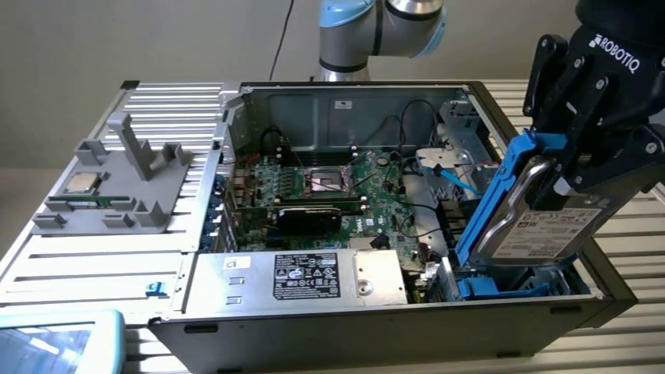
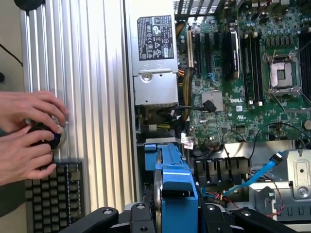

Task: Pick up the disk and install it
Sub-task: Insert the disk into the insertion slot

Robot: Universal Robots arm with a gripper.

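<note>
The gripper [image 1: 569,167] clamps the tilted disk [image 1: 540,226] by its upper end, lower edge apparently inside the bay [image 1: 519,287] just below. Hold its 2 blue rails [image 1: 488,210] square to the bay.

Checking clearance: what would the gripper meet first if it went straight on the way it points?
Probably the blue drive bay in the case's corner, just below the disk that the gripper holds; depth is unclear.
</note>
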